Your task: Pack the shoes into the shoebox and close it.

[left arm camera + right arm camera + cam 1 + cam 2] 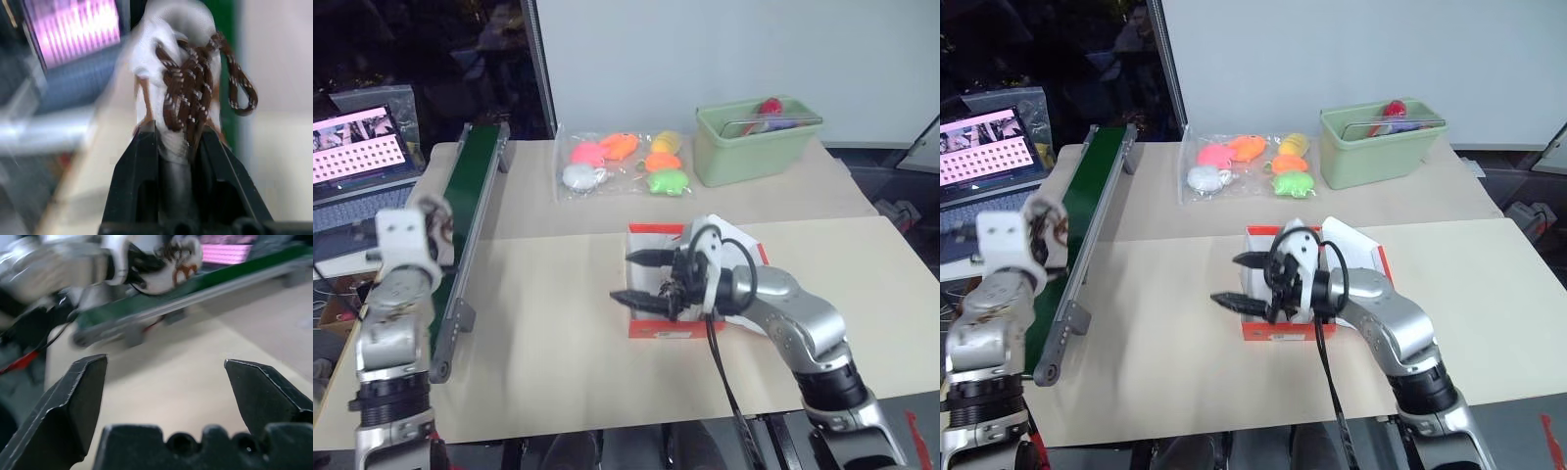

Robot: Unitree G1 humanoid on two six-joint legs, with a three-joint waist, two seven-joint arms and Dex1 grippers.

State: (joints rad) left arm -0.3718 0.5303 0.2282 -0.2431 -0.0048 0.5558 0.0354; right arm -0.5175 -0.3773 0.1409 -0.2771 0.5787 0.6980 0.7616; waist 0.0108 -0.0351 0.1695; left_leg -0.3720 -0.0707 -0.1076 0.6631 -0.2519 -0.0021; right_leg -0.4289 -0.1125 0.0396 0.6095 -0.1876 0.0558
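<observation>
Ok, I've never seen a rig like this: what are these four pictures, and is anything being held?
It is a two-armed humanoid robot. Two pictures look down from its head onto a table; the other two are taken at its wrists, along each hand's black fingers. The left hand is shut on a cream shoe with brown laces, beside a green conveyor belt. The right hand is open and empty, in front of the red shoebox. Farther back lie a clear bag of plush toys and a pale green bin. A laptop stands left.

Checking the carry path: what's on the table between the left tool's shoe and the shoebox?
Bare tabletop past the green conveyor, between shoe and shoebox, per eye views.
</observation>
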